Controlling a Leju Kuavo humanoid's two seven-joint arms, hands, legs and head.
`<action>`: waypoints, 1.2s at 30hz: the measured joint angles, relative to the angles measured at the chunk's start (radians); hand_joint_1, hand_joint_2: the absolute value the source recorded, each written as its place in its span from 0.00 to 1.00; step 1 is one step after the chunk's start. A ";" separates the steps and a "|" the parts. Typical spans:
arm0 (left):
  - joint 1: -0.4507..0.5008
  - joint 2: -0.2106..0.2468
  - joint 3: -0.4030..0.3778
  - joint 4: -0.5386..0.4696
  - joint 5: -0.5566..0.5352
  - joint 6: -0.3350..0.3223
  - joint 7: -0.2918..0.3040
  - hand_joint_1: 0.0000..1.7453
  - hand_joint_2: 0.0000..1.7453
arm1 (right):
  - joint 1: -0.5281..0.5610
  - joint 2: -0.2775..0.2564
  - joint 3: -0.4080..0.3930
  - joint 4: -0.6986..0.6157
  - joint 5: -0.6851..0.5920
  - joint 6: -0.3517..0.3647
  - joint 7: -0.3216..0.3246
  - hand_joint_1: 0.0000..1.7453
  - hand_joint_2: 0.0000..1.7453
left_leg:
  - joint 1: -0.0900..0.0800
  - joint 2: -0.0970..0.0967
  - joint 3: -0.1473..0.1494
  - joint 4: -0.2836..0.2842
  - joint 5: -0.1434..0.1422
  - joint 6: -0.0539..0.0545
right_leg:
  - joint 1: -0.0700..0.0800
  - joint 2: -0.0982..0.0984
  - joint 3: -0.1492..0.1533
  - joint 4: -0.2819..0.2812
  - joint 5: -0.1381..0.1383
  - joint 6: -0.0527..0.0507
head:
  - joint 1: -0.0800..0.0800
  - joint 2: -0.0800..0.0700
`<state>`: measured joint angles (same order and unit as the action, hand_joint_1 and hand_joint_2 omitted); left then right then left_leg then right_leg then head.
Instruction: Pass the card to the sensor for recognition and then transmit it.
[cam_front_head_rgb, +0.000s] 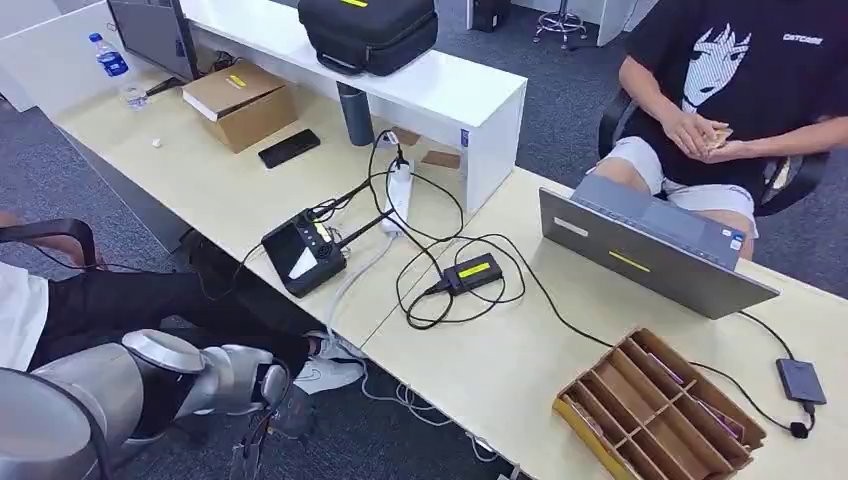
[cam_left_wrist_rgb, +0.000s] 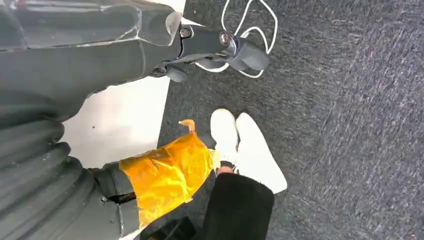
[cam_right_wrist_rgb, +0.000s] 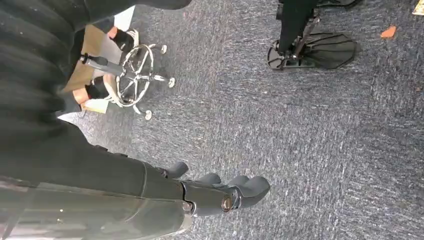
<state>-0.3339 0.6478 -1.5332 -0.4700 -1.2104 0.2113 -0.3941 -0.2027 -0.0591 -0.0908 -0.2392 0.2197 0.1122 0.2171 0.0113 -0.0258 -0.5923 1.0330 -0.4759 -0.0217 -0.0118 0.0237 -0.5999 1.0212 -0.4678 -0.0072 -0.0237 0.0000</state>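
The seated person (cam_front_head_rgb: 735, 90) at the far right is cut off above the shoulders; what their hands (cam_front_head_rgb: 705, 137) hold is too small to tell. The near-right wooden tray (cam_front_head_rgb: 655, 415) runs off the frame's edge.

L hand (cam_left_wrist_rgb: 165, 55) empty above carpet (cam_left_wrist_rgb: 350, 125).

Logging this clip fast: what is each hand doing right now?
Left hand: holds nothing, hanging over the carpet; open or closed cannot be told.
Right hand: holds nothing, fingers loosely apart, open.
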 joint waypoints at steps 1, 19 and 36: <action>0.000 0.002 0.000 -0.002 -0.001 0.000 -0.001 0.00 1.00 | 0.000 0.000 0.000 0.000 0.000 0.000 0.000 0.00 1.00 | 0.000 0.000 0.000 0.000 0.000 0.000 | 0.000 0.000 0.000 0.000 0.000 0.000 | 0.000 0.000; 0.067 0.093 0.104 -0.032 0.312 -0.089 -0.167 0.00 1.00 | 0.029 0.000 0.000 0.000 -0.007 -0.018 -0.019 0.00 1.00 | 0.000 0.002 0.000 0.000 0.000 0.000 | 0.000 0.002 -0.001 0.000 -0.001 0.000 | 0.000 0.000; 0.616 -0.142 0.733 -0.189 2.173 -0.145 0.264 0.00 1.00 | 0.065 0.000 -0.002 0.000 -0.035 -0.060 -0.037 0.00 1.00 | -0.003 0.012 0.006 0.000 -0.012 0.003 | -0.003 0.010 0.003 -0.002 -0.007 0.003 | 0.000 0.000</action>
<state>0.2818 0.5062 -0.7997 -0.6586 0.9624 0.0666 -0.1301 -0.1382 -0.0595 -0.0927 -0.2388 0.1842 0.0519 0.1804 0.0085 -0.0141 -0.5864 1.0330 -0.4882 -0.0183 -0.0145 0.0340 -0.5972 1.0193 -0.4747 -0.0040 -0.0240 0.0000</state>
